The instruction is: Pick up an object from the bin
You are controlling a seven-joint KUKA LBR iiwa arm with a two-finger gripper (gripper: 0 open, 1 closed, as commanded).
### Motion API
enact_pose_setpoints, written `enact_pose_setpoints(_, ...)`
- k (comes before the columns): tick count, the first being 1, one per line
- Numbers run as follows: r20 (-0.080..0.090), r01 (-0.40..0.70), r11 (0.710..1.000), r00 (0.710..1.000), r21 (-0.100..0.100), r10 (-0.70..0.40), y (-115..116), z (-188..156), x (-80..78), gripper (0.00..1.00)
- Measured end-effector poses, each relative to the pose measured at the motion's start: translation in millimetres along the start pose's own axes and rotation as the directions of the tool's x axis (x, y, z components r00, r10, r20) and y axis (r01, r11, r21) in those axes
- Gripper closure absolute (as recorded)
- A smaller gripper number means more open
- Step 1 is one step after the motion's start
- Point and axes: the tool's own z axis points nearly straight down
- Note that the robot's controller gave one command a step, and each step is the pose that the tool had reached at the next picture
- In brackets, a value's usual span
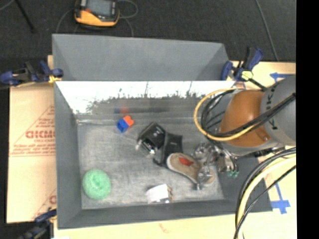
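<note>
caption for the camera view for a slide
Tool over the tan shoe in the right of the bin, green ball at its lower left.

Not much to read here, honestly. The clearest thing is the red print on the cardboard sheet [30, 133] left of the bin [139, 63]. It has one row of big blocky capitals running straight across, something like "CICMC", though I can't pin the word down. The finer red lines under it are too small to read. On the grey casing of the arm [285, 114] there's a dark "K", and below it part of another letter with cables running across it. The orange and black handheld [97, 10] on the floor has a screen, but it's unreadable. The print on the loose things in the bin is too small to make out.
</note>
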Motion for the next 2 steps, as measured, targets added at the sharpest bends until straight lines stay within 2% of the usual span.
enact_pose_setpoints(1,0.000,0.001,1.000,1.000,0.000,-0.001,0,0,0.0,1.00)
enact_pose_setpoints(2,0.003,0.014,1.000,1.000,0.000,-0.014,2,-186,0.4,1.00)
